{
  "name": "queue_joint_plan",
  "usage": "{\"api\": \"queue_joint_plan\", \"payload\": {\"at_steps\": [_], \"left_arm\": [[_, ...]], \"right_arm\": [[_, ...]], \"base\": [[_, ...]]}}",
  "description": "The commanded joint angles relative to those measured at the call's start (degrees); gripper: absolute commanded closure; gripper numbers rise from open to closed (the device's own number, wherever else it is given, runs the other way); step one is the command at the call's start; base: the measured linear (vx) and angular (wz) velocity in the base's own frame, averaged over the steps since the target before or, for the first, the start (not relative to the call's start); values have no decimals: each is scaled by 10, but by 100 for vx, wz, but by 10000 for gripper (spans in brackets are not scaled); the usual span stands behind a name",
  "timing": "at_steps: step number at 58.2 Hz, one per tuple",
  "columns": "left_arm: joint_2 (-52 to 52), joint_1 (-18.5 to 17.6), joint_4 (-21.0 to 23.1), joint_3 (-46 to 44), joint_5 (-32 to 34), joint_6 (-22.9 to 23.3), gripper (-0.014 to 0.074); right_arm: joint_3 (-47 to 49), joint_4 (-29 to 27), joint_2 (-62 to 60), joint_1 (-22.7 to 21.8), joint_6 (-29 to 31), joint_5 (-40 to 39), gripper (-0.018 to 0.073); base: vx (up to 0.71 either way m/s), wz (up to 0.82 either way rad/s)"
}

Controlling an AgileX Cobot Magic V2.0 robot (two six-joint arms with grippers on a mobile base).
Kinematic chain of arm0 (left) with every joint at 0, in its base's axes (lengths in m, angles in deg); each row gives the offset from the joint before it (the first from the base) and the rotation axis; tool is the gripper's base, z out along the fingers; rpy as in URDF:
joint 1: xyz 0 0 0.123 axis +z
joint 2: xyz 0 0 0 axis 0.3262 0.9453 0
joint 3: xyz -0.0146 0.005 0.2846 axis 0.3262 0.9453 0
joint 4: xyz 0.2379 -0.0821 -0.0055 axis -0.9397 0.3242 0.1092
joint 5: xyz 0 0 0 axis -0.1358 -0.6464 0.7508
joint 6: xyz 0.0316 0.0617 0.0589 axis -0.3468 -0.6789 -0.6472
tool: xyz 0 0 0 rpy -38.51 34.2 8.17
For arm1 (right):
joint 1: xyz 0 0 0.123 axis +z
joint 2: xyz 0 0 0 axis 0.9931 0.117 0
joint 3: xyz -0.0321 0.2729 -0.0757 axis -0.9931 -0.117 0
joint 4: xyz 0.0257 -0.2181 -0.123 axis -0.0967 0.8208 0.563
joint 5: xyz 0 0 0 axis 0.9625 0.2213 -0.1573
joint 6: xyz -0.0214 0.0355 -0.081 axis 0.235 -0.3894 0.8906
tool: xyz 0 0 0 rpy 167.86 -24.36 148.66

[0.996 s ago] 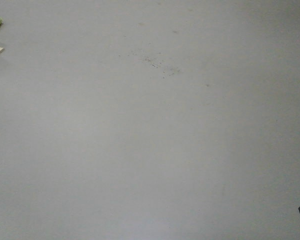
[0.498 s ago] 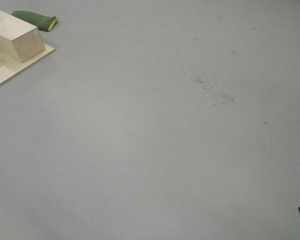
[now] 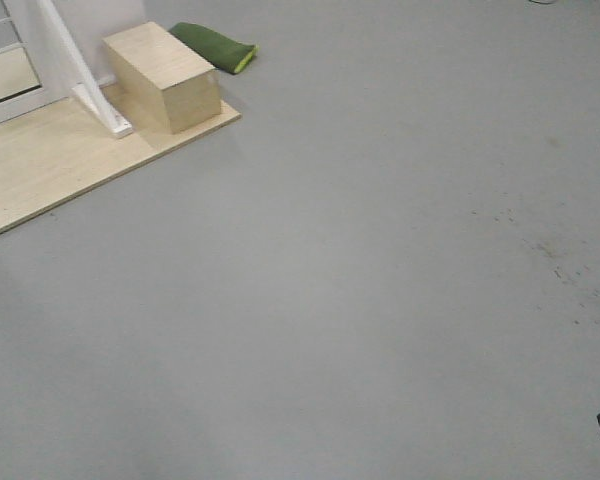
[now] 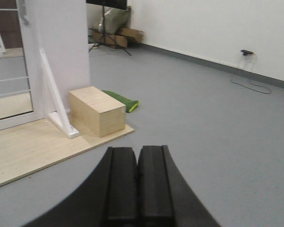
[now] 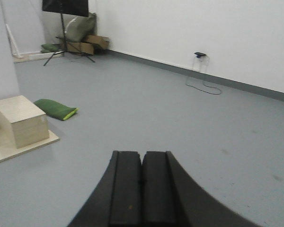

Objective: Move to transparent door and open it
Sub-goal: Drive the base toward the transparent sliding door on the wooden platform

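With the black left gripper (image 4: 137,187) and black right gripper (image 5: 142,189) both clenched on nothing, the base should steer left toward the clear-glass, white-framed barred door (image 4: 9,66) at the pale wooden platform's (image 4: 33,151) back edge, skirting the plywood box (image 4: 97,111).

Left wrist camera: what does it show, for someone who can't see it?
The left end effector, shut, points across grey floor at a wooden box on a pale platform; the transparent door stands far left.

The floor (image 3: 380,300) is smooth matt grey; the box (image 3: 165,75) and board (image 3: 50,170) under it are pale bare wood; the fingers (image 4: 122,184) look matt black.
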Motion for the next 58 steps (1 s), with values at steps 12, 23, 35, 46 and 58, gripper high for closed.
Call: {"api": "queue_joint_plan", "payload": {"at_steps": [12, 23, 35, 46, 58], "left_arm": [[-9, -1, 1, 4, 48, 1, 594], [-9, -1, 1, 4, 48, 1, 594], [-9, -1, 1, 4, 48, 1, 594], [-9, -1, 1, 4, 48, 1, 594], [-9, -1, 1, 4, 48, 1, 594]], "right_arm": [[-2, 2, -7, -2, 0, -46, 562], [-2, 2, -7, -2, 0, -46, 562], [-2, 2, -7, -2, 0, -46, 562], [-2, 2, -7, -2, 0, -46, 562], [-2, 2, -7, -2, 0, -46, 562]], "base": [[53, 67], [55, 71], [55, 67], [55, 48], [56, 25]]}}
